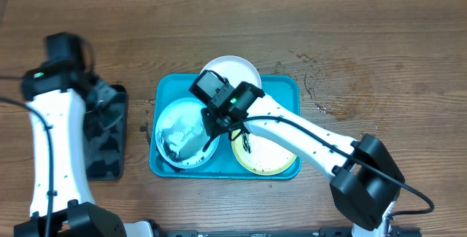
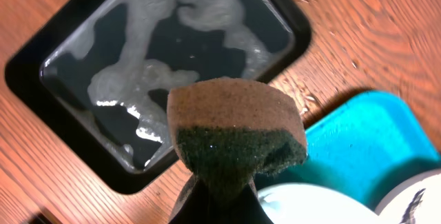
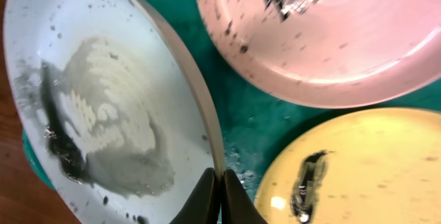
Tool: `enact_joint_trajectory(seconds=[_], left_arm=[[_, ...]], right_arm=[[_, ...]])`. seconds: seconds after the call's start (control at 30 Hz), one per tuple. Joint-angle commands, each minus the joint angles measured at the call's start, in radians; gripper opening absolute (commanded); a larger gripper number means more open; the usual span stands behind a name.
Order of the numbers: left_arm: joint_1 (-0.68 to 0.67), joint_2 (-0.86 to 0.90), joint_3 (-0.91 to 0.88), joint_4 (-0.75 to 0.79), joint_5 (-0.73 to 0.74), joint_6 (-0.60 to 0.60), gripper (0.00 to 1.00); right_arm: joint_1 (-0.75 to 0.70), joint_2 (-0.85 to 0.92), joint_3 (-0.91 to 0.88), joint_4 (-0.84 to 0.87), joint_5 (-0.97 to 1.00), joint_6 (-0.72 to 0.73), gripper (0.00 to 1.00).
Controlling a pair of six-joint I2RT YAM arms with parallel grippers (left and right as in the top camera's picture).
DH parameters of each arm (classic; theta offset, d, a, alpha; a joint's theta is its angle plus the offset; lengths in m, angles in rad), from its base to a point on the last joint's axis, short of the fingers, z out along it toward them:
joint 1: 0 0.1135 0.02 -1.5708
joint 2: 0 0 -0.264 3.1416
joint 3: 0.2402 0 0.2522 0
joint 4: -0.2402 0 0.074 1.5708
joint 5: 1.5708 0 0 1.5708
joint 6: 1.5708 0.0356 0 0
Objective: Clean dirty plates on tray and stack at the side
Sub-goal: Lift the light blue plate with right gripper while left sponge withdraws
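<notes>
Your right gripper point(image 3: 220, 186) has its jaws clamped on the rim of the light blue plate point(image 3: 103, 100), which sits tilted in the left half of the turquoise tray point(image 1: 281, 84), smeared with black and suds. The yellow plate point(image 1: 263, 160) lies in the tray's right half, and the white plate point(image 1: 233, 69) overhangs its far rim. Left of the tray, your left gripper point(image 2: 217, 193) is closed on a sponge point(image 2: 234, 134) above the black tray point(image 2: 69, 117) of soapy water.
</notes>
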Motion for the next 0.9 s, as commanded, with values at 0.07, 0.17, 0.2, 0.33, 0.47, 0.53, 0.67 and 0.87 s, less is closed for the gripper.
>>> enact_joint_trajectory(seconds=[0.07, 0.17, 0.2, 0.33, 0.47, 0.53, 0.67, 0.87], left_arm=[[0.126, -0.005, 0.013, -0.011, 0.115, 0.009, 0.04], [0.166, -0.005, 0.012, -0.011, 0.115, 0.047, 0.04], [0.172, -0.005, 0.012, -0.011, 0.116, 0.047, 0.04], [0.183, -0.003, 0.012, 0.002, 0.118, 0.047, 0.04], [0.183, -0.003, 0.012, 0.004, 0.118, 0.047, 0.04], [0.183, -0.003, 0.012, 0.004, 0.118, 0.047, 0.04], [0.183, -0.003, 0.011, 0.003, 0.118, 0.047, 0.04], [0.182, -0.003, 0.007, 0.002, 0.118, 0.047, 0.04]], right_arm=[[0.047, -0.012, 0.163, -0.071, 0.22, -0.061, 0.04], [0.096, -0.012, 0.233, -0.097, 0.369, -0.125, 0.04], [0.111, -0.012, 0.246, -0.099, 0.417, -0.143, 0.04], [0.19, -0.012, 0.286, -0.104, 0.622, -0.238, 0.04], [0.27, -0.011, 0.292, -0.102, 0.854, -0.341, 0.04], [0.299, -0.011, 0.292, -0.097, 0.943, -0.391, 0.04], [0.343, -0.012, 0.292, -0.072, 1.106, -0.471, 0.04], [0.36, -0.011, 0.292, -0.064, 1.131, -0.5, 0.04]])
